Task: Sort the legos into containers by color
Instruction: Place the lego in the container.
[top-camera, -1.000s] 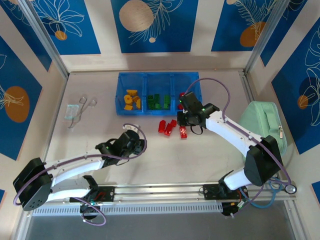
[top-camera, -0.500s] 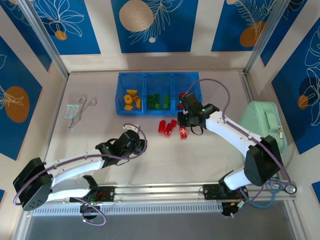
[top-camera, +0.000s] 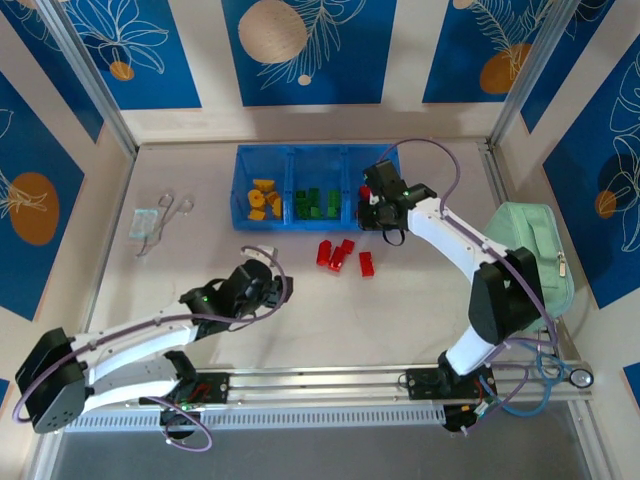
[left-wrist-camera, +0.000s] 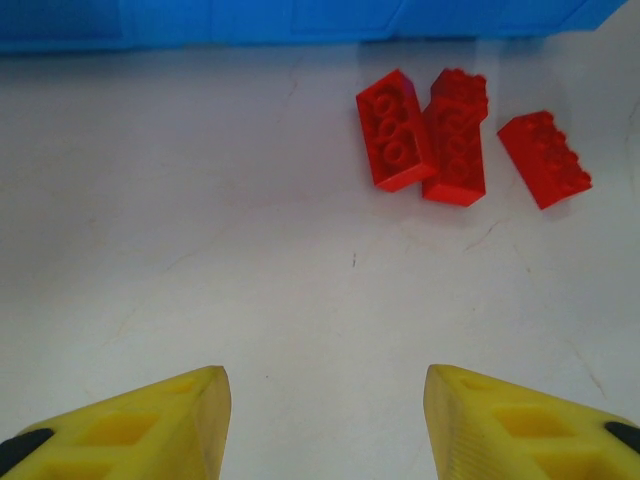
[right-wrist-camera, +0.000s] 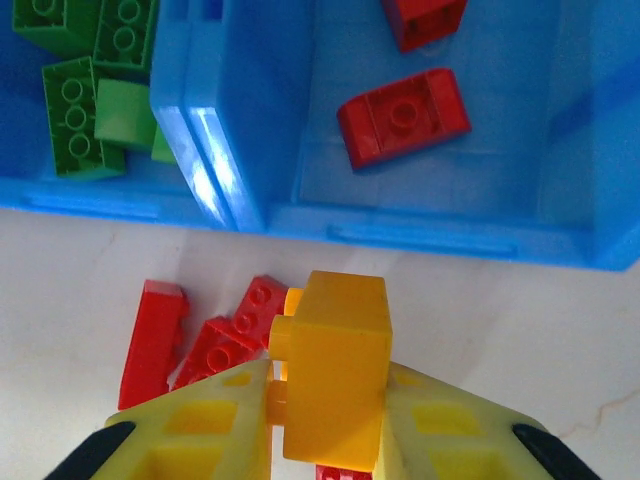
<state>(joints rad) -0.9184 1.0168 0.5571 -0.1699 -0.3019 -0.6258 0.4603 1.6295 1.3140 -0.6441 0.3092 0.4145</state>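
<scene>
down on the left, the left tool (top-camera: 262, 283) hovers over the bare table (top-camera: 200, 260), its fingers (left-wrist-camera: 150, 430) apart with nothing between them. ahead of it a few red bricks (left-wrist-camera: 455, 150) lie loose on the table, just short of the blue tray (top-camera: 290, 152). in the tray, yellow-orange bricks (top-camera: 262, 197) sit in the left compartment, green bricks (top-camera: 314, 203) in the middle one and red pieces (right-wrist-camera: 403, 117) in the right one. the right tool (right-wrist-camera: 325, 395) is clamped on a yellow-orange brick (right-wrist-camera: 335, 350), above the tray's near wall by the right compartment. a mint-green pouch (top-camera: 525, 250) lies far right.

Mint-green pouch (top-camera: 525, 250) lies right, clear packet (top-camera: 145, 222) left.
</scene>
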